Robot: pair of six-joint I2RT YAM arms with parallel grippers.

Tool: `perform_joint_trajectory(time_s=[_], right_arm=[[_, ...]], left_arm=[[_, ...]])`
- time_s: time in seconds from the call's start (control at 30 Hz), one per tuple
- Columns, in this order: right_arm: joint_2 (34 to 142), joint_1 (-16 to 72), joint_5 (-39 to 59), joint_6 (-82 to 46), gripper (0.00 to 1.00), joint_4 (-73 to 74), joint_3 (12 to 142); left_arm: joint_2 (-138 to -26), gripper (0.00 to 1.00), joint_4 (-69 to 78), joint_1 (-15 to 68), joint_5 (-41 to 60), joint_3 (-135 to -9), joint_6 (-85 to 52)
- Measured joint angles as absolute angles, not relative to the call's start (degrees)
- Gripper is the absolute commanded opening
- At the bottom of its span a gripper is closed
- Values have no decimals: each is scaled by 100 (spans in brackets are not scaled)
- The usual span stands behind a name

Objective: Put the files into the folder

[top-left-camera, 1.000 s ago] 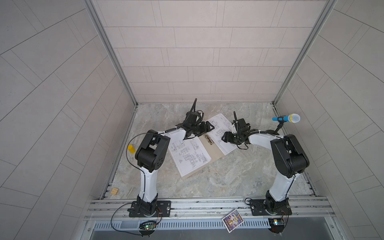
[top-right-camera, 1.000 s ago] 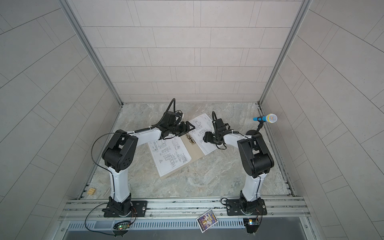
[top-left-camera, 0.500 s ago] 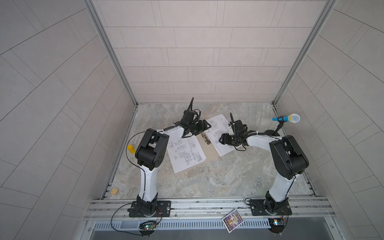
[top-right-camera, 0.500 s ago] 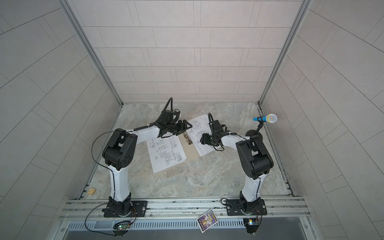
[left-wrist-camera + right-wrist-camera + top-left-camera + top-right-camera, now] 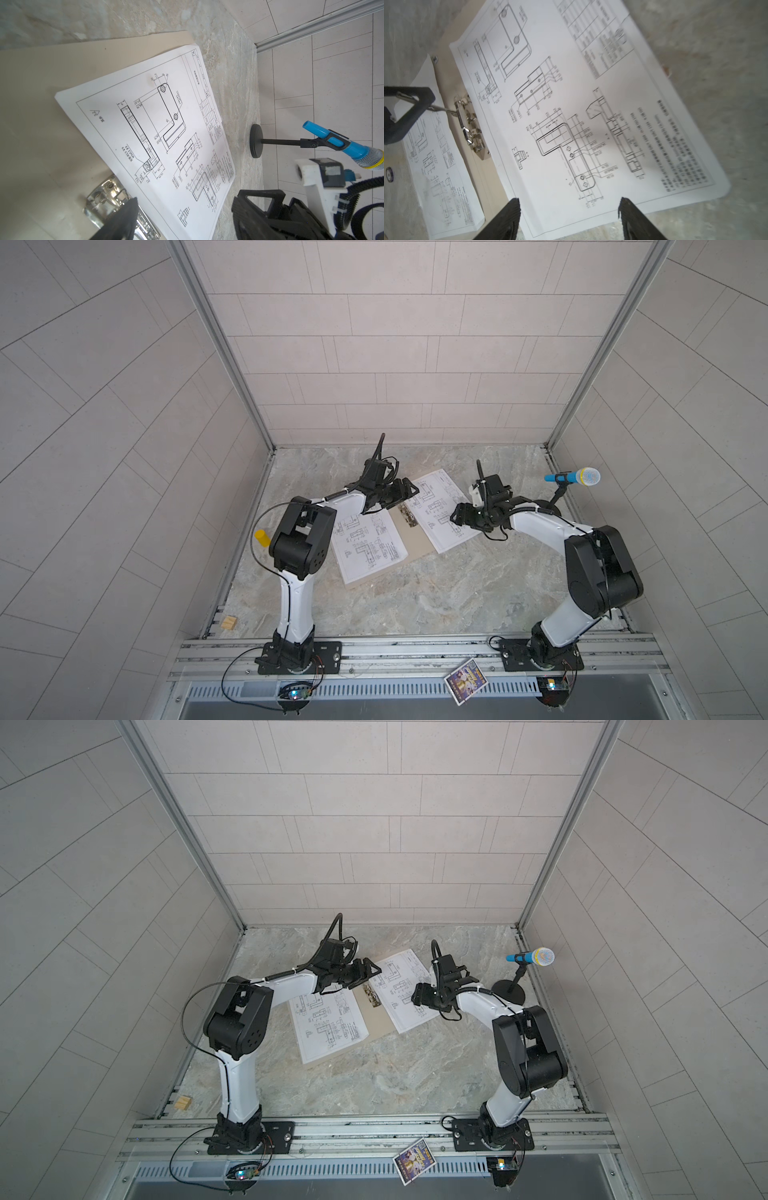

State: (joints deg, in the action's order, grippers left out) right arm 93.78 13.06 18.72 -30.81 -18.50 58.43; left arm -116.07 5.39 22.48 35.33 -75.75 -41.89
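The tan folder (image 5: pixel 415 549) (image 5: pixel 380 1026) lies open on the marble floor, with a metal clip (image 5: pixel 407 516) (image 5: pixel 469 124) at its spine. One of the files (image 5: pixel 368 545) (image 5: pixel 328 1027) lies on its left half. Another of the files (image 5: pixel 436 506) (image 5: pixel 166 124) (image 5: pixel 571 104) lies on the right half and overhangs onto the floor. My left gripper (image 5: pixel 409 491) (image 5: pixel 185 207) is open over the far end of the spine, one finger above the clip (image 5: pixel 108 197). My right gripper (image 5: pixel 455 516) (image 5: pixel 569 207) is open and empty at the right sheet's outer edge.
A blue toy microphone (image 5: pixel 573 477) on a black stand stands at the right wall. A yellow cylinder (image 5: pixel 262 538) and a wooden block (image 5: pixel 229 623) sit by the left wall. A colourful picture card (image 5: pixel 465 684) lies on the front rail. Tiled walls close three sides.
The folder and sheets shifted slightly left a second ago. Since then my right gripper has drawn back a little to the right and its jaws have widened. The left gripper barely moved.
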Motion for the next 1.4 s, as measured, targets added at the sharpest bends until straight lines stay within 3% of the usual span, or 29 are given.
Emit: perform_joint_trajectory(time_s=[0.43,0.8,1.4], right_arm=[[10654,320,1682,-2180,79,-2233,6869],[11749,349,2274,-1737,79,-2471,8394],[11937,709,2995,-1949,76,-2462,8497]], left_arm=[[-11607,77,569,2241,3568,-7572,-4191],[-11607,77,681,2226,3642,-7518,-4191],[-11607,77,760,2226,3730,-7481,-4294]])
